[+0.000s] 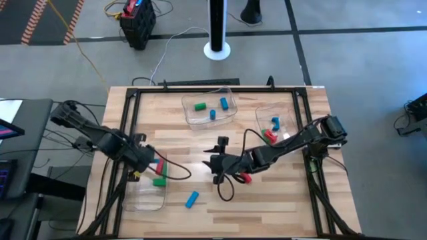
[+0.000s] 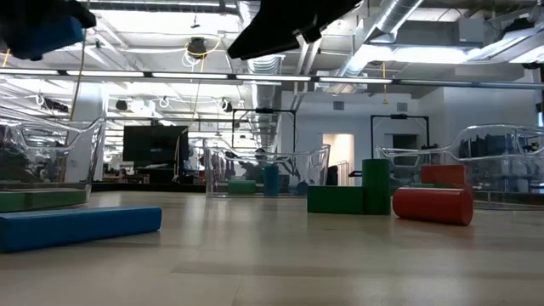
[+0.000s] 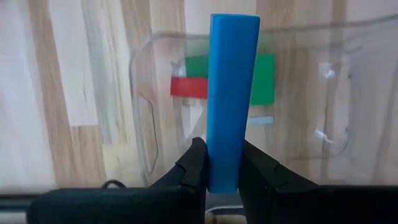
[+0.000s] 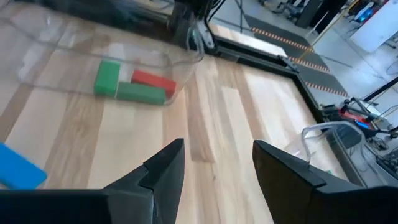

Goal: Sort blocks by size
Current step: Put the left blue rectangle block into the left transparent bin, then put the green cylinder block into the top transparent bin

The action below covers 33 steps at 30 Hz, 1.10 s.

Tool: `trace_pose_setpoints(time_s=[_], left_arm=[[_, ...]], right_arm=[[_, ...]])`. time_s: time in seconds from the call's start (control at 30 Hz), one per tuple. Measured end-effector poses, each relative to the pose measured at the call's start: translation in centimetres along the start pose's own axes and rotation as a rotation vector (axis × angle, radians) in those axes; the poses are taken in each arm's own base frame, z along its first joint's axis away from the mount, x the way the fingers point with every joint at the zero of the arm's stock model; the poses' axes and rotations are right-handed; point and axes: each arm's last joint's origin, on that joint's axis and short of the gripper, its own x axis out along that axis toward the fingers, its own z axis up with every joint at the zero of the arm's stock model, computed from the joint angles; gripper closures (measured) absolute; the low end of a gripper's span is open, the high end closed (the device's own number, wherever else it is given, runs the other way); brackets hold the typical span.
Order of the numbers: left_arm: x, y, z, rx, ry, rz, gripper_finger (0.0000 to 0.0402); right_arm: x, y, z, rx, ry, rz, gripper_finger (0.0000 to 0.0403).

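A: Blocks, position check. Long blue bar [image 3: 231, 99] is pinched roughly level between the left gripper's [image 3: 222, 177] fingers, held over the near-left clear tray [image 1: 143, 200]. Under it in that tray: a red bar [image 3: 188, 87] and a green bar [image 3: 264, 78] (the green one partly hidden behind the blue).

B: Loose ones on the table [image 1: 267, 207]?

A: One blue bar [image 1: 192, 199] lying free just beside that tray, and a red cylinder [image 1: 245, 178] close by the right gripper [image 1: 216, 162]. Low view shows the red cylinder on its side, with a green block lying flat and another standing upright next to it.

B: The other trays?

A: Far-centre tray [image 1: 230, 117] holds one green and two blue pieces. Far-right tray [image 1: 260, 117] holds a blue piece and a red one.

B: Right gripper state?

A: Fingers [image 4: 165, 171] spread wide, nothing between them; it hangs over bare wood near the table's middle. Its wrist view looks toward the left tray, where a green block [image 4: 107, 77], a green bar and a red bar lie together.
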Motion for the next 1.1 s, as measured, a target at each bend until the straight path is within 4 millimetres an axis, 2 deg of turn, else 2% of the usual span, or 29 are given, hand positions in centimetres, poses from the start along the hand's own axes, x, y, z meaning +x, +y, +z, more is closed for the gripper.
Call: trace_pose_setpoints(time_s=[0.33,0.57,0.7,0.9,1.1], left_arm=[[4.2,-1.1,-1.6,-0.023,0.103,-0.006,0.0346],[6.1,-1.4,-2.1,-0.039,0.117,-0.020,0.0345],[7.2,-1.4,-2.4,-0.051,0.120,-0.017,0.0329],[8.3,-1.4,-2.7,-0.055,0.125,-0.020,0.0309],[8.4,-1.5,-2.5,-0.056,0.102,-0.032,0.0306]], right_arm=[[-0.8,1.3,-0.6,-0.055,0.057,0.040,0.0182],[-1.2,1.8,-0.9,-0.080,0.081,0.060,0.0182],[-1.2,1.9,-1.1,-0.063,0.101,0.075,0.0182],[-1.2,2.1,-1.4,-0.037,0.122,0.153,0.0182],[-1.2,2.4,-1.4,-0.029,0.118,0.238,0.0182]])
